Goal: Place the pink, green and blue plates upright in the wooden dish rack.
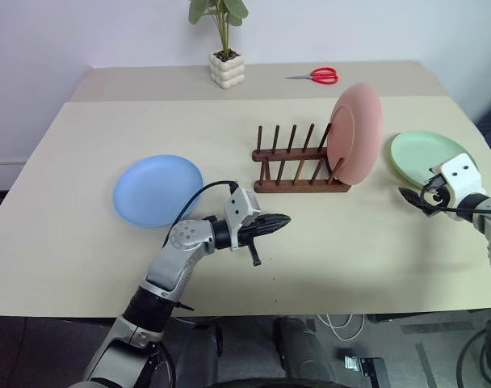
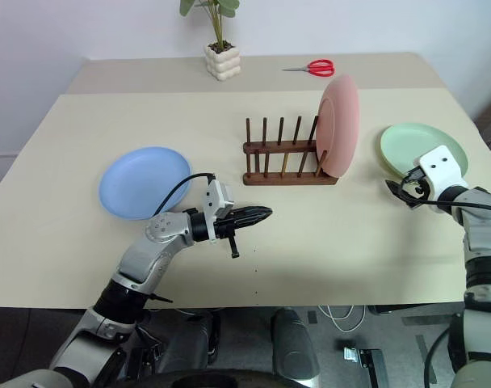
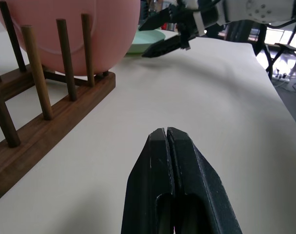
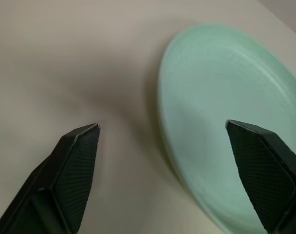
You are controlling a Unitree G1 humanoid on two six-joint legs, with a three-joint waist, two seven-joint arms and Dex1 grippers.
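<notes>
The pink plate (image 1: 356,132) stands upright in the right end of the wooden dish rack (image 1: 298,166) at mid-table. To the rack's right the green plate (image 1: 419,152) lies flat. My right gripper (image 1: 417,199) is open at that plate's near rim; in the right wrist view (image 4: 162,125) one fingertip is over the green plate (image 4: 221,112) and the other over the table. The blue plate (image 1: 157,190) lies flat at the left. My left gripper (image 1: 283,219) is shut on nothing, pointing right in front of the rack, between the blue plate and the rack.
A potted plant (image 1: 226,56) and red scissors (image 1: 318,75) sit at the table's far side. The beige table (image 1: 350,259) has bare room in front of the rack, and its near edge runs just below my arms.
</notes>
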